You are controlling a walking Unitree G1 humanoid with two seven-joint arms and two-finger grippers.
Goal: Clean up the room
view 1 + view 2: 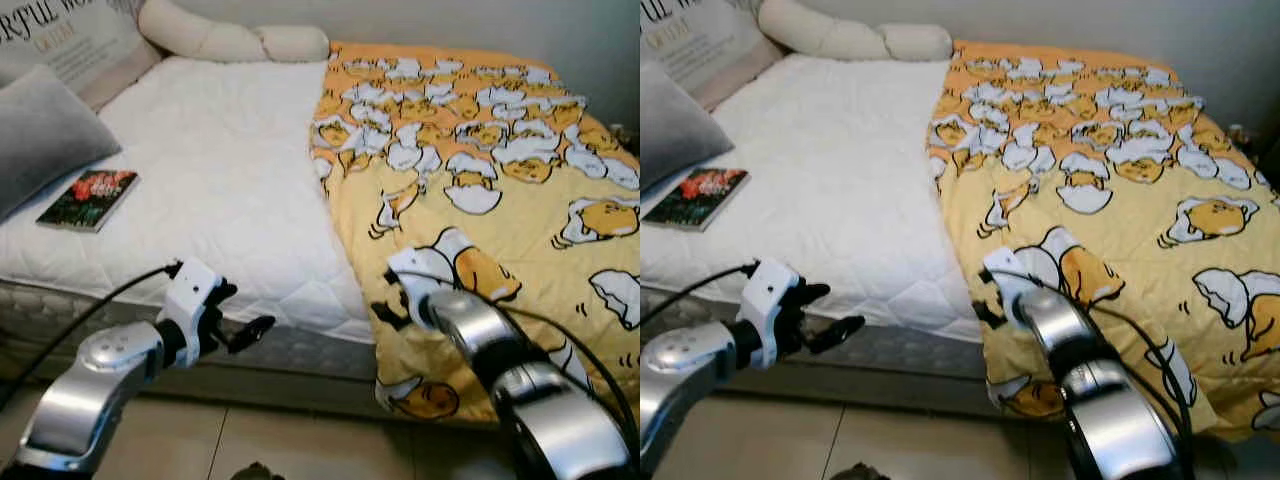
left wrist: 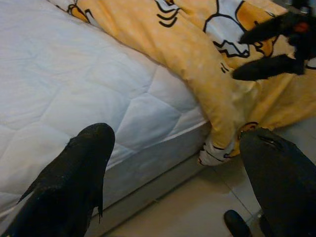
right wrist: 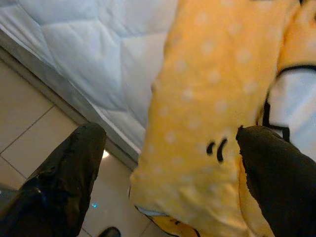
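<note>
Both arms are silver metal with rounded, segmented housings joined by black rings. The left arm (image 1: 95,385) ends in a white wrist block carrying the left gripper (image 1: 245,325), with two long black fingers. A black cable runs along each arm. The right arm (image 1: 510,375) has a white end block.

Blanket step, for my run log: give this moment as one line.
blanket: covers right side of bed, edge hangs off | right tool: open, at hanging edge | left tool: open, before mattress | book: on mattress

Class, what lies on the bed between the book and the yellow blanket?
Nothing: bare white mattress separates the book from the blanket, seen in both eye views.
</note>
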